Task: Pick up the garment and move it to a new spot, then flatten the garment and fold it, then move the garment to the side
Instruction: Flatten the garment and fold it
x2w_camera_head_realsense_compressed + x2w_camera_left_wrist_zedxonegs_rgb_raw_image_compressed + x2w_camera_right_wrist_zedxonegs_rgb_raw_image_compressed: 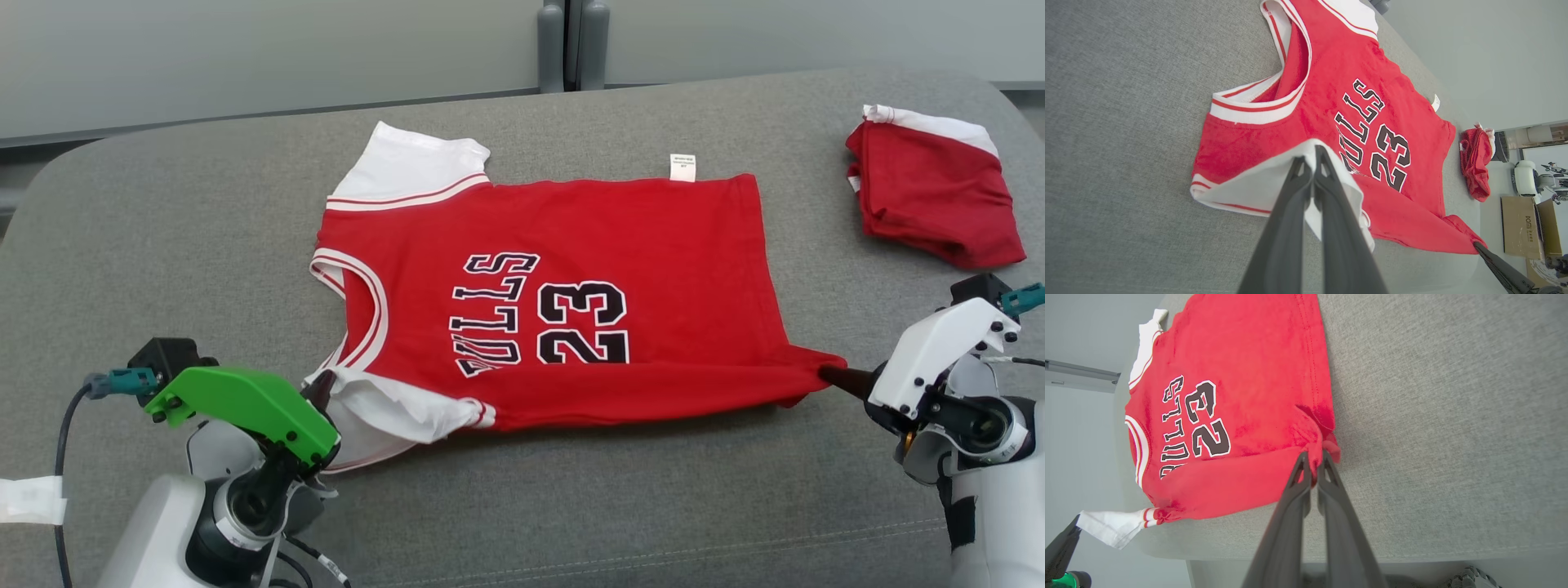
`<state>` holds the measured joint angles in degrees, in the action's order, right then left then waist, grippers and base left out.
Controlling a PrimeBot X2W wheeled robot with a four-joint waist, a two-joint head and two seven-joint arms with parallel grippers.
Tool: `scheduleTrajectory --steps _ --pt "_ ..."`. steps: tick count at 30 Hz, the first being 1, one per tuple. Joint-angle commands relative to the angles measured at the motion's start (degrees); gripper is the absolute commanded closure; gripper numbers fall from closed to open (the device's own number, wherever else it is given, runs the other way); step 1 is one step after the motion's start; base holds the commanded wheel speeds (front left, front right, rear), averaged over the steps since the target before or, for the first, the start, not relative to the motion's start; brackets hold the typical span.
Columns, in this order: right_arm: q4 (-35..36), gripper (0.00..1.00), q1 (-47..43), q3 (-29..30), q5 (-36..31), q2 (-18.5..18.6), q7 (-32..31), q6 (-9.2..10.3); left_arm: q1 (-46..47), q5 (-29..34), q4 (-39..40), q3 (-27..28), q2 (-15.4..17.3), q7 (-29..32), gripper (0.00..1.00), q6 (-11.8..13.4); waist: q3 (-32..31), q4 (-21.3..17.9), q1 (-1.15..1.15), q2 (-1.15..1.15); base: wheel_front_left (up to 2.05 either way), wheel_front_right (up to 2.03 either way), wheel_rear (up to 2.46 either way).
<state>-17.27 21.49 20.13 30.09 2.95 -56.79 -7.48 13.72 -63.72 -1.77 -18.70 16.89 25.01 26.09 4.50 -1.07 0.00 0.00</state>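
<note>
While the jersey lies spread, folded red cloth sits apart.

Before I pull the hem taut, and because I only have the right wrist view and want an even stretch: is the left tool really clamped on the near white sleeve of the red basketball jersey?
Observer: Yes. The left tool is shut on the white fabric sleeve of the red Bulls jersey, with its fingers together over the cloth.
Operator: Is there anything off to the right that I could drag into?
Observer: A folded red-and-white garment lies on the grey padded surface, beyond the right tool and apart from the jersey.
</note>
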Motion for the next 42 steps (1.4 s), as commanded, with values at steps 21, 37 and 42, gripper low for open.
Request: scheduleTrajectory --steps 21,37,42 --pt "-22.8 1.0 20.4 4.1 -7.9 0.0 3.7 -0.01 13.4 -0.9 -14.9 2.8 -3.8 -3.1 1.0 -2.0 5.7 -0.9 0.0 0.0 0.0 0.0 0.0" --pt "-33.0 1.0 28.3 3.6 -12.8 0.0 9.4 -0.01 21.8 0.4 -22.9 3.2 -4.6 -6.0 1.0 -5.2 8.0 -1.2 0.0 0.0 0.0 0.0 0.0" --pt "-34.4 0.51 29.3 2.7 -13.5 0.0 10.8 -0.01 23.0 1.0 -25.0 2.1 -4.0 -5.0 1.0 -6.1 8.1 -1.3 0.0 0.0 0.0 0.0 0.0"
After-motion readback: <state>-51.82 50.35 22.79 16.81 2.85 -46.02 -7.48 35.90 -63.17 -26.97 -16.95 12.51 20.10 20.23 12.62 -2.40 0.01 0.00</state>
